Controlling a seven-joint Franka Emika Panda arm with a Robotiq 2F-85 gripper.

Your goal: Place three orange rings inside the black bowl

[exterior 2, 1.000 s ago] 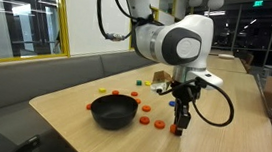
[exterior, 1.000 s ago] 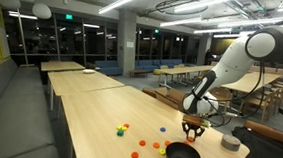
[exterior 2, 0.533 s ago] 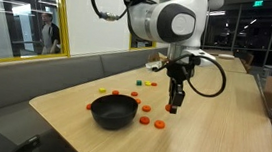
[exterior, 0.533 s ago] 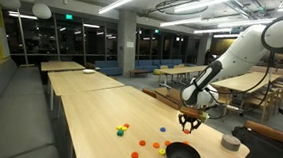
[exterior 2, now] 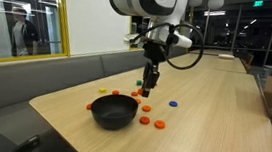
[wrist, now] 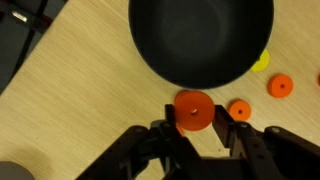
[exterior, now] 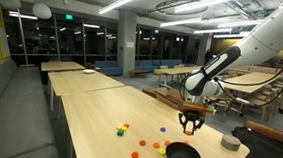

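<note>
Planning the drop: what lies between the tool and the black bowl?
Wrist view: a strip of table with another orange ring on it between the black bowl and the tool, which holds an orange ring.

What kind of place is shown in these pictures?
Probably an office cafeteria or common room: rows of long wooden tables, a padded bench along the wall, and a lit exit sign overhead.

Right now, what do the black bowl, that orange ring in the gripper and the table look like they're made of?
The black bowl: probably plastic, matte, no glare. The orange ring: likely plastic, smooth, evenly bright colour. The table: pale wood or laminate, faint grain.
</note>
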